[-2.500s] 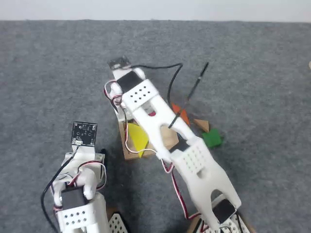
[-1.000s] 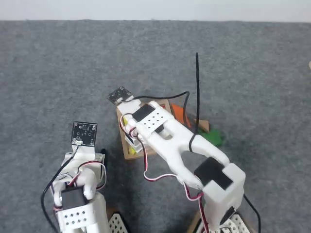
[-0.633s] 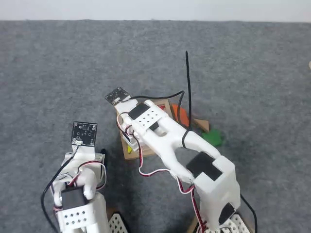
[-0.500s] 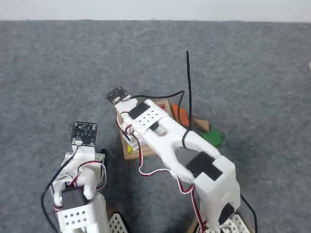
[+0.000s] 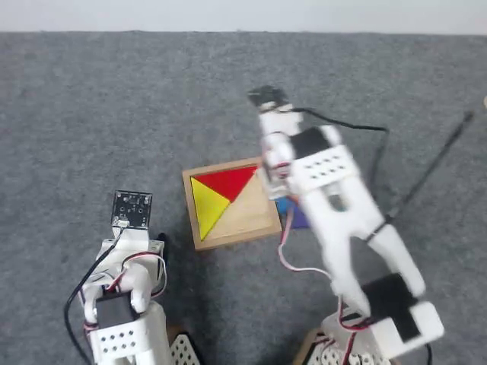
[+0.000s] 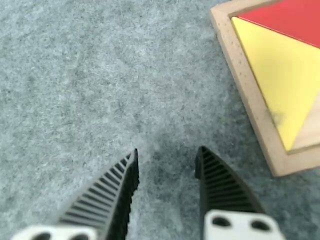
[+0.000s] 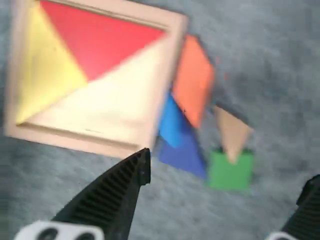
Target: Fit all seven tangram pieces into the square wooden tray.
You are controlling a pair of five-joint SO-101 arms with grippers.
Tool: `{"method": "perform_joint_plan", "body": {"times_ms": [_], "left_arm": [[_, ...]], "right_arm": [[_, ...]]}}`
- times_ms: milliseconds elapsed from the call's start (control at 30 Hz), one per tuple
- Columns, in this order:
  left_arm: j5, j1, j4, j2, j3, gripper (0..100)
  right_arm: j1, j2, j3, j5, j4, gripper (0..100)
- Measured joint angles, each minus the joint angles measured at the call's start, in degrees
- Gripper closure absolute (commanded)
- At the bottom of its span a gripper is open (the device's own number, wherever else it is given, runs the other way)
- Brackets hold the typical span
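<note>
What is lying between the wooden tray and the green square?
A lighter blue piece beside the wooden tray and a darker blue piece next to the green square, as the right wrist view shows.

White arms (image 5: 335, 205); black ribbed fingers (image 6: 114, 200)

Square wooden tray (image 7: 80, 140): one. Tangram pieces: seven, one each of red triangle (image 7: 100, 42), yellow triangle (image 7: 45, 75), orange piece (image 7: 194, 85), light blue piece (image 7: 172, 122), dark blue piece (image 7: 187, 151), tan triangle (image 7: 232, 132) and green square (image 7: 230, 171). Robot arms: two, a left arm (image 5: 122, 312) and a right arm (image 5: 335, 205).
</note>
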Motion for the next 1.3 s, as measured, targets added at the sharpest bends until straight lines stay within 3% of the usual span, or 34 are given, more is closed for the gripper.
{"method": "perform_joint_plan", "body": {"times_ms": [200,433,600,867,1033,1300], "left_arm": [[0.0,0.0,0.0,0.0,0.0,81],[0.0,0.0,0.0,0.0,0.0,81],[0.0,0.0,0.0,0.0,0.0,81],[0.0,0.0,0.0,0.0,0.0,81],[0.0,0.0,0.0,0.0,0.0,81],[0.0,0.0,0.0,0.0,0.0,81]], "right_arm": [[6.59,-0.44,7.21,6.33,-2.11,54.5],[6.77,-0.44,20.04,5.27,-18.55,54.5],[6.42,0.7,20.84,4.48,-24.79,54.5],[6.59,7.91,20.66,4.31,-25.85,54.8],[6.59,8.18,20.57,4.31,-26.2,64.5],[6.68,8.62,20.57,3.69,-26.81,64.1]]}}
